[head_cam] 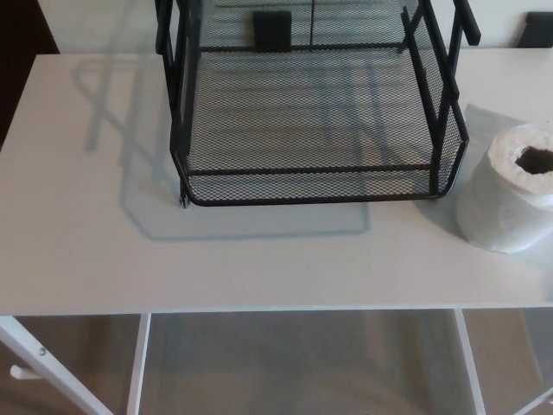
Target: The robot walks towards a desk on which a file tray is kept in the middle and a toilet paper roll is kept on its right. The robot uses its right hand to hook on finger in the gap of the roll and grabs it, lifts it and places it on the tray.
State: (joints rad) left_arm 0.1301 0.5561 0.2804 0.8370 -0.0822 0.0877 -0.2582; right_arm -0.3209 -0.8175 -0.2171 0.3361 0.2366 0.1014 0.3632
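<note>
I can read no text, label, brand or number anywhere from here. The black mesh file tray (311, 121), the toilet paper roll (510, 194) near the table's (86, 242) right edge and the tabletop itself all look unmarked.

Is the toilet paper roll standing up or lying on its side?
Standing up. The toilet paper roll sits on its flat end on the desk, and its dark centre hole faces upward toward the camera.
</note>
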